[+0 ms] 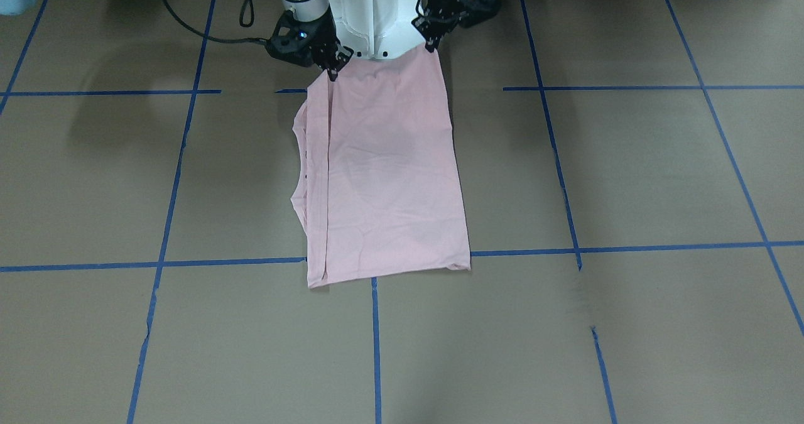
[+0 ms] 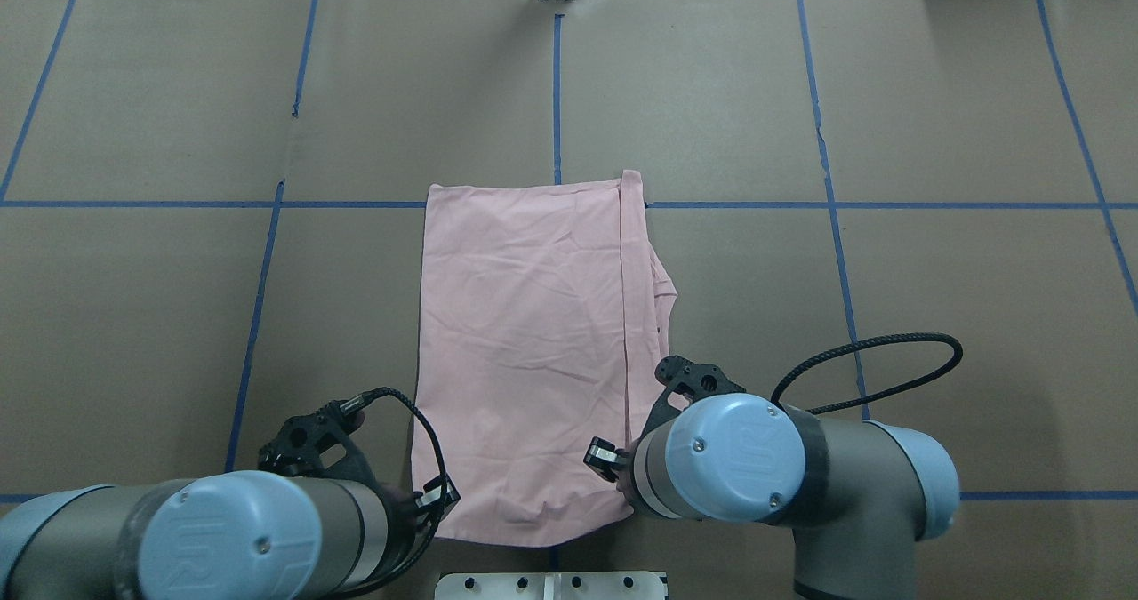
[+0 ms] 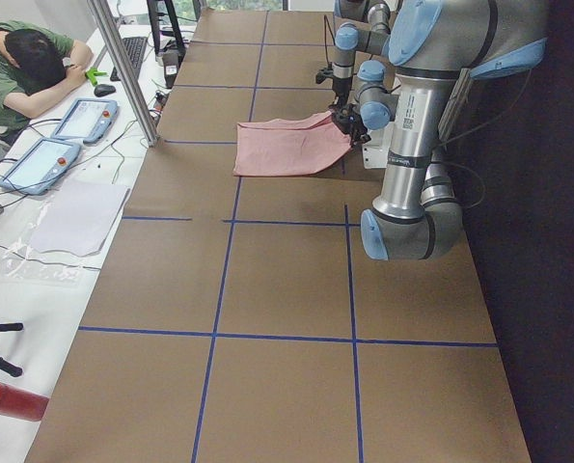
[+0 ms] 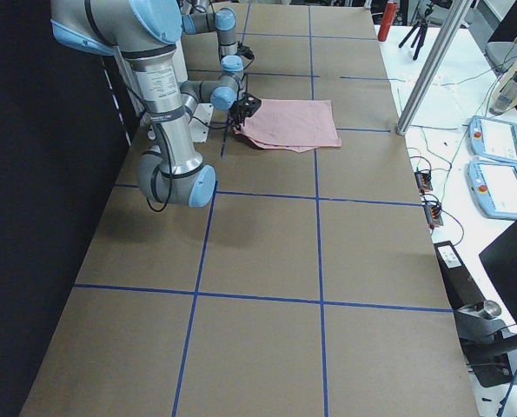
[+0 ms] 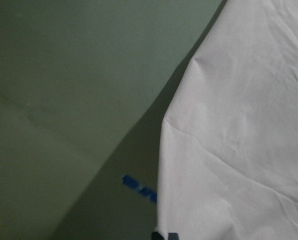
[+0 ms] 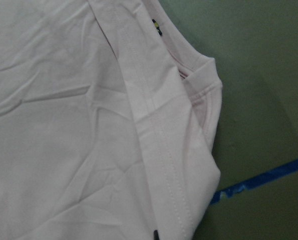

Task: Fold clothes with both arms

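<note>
Pink shirt [image 2: 524, 333], dead centre on the brown counter [image 2: 933, 316], and both arms are on it! Starting at the bottom edge of the overhead view: the white base plate [image 2: 551, 585] sits between the two arms. Just above it, the left fingers [image 1: 433, 41] are pinched together on the cloth's lower-left corner. The right fingers [image 1: 333, 66] are clamped on the lower-right corner, right on the stitched hem band. Look at the left wrist view: a dark shadow runs under the cloth edge, so that corner is off the surface. The side views agree, with the end by the robot raised.

A black cable [image 2: 889, 351] loops over the counter at right centre, clear of the fabric.

Moving up the frame, the shirt runs away from the robot as one long rectangle, lightly creased. A narrow folded strip lies along its right side. The neckline [image 2: 662, 289] bulges out past that strip.

At the far end the cloth lies flat, its edge on a blue tape line [image 2: 756, 204] of the grid.

Beyond the counter, upper left of the left-side view, a person [image 3: 26, 68] leans head-down on a desk beside two tablets [image 3: 60, 140].
</note>
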`<control>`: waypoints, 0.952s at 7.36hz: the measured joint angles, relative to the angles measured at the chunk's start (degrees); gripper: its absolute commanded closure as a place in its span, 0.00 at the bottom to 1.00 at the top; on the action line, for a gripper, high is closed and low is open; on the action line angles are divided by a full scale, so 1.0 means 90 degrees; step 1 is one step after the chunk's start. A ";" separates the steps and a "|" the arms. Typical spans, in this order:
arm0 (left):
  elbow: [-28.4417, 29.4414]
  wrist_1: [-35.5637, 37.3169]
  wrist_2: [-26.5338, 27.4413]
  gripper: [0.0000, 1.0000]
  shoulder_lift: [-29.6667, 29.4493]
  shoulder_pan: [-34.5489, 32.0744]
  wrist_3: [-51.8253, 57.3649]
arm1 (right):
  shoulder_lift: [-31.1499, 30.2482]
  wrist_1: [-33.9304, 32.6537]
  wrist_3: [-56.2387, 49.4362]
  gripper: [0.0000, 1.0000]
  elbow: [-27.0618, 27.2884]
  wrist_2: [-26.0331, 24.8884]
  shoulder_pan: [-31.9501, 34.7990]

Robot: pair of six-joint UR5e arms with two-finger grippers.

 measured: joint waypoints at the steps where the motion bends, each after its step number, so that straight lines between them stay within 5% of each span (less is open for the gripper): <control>1: -0.0211 0.0171 -0.0010 1.00 -0.0021 0.0094 -0.0004 | -0.0059 -0.0001 -0.0003 1.00 0.0136 -0.0010 -0.0068; 4: -0.0110 0.0201 0.0001 1.00 -0.0166 -0.0363 0.0235 | 0.0056 0.0069 -0.0252 1.00 -0.0073 -0.0070 0.0462; 7: 0.0822 -0.0598 -0.0033 1.00 -0.0454 -0.1531 0.0678 | 0.0605 0.0262 -0.0914 1.00 -0.0890 -0.0067 0.1259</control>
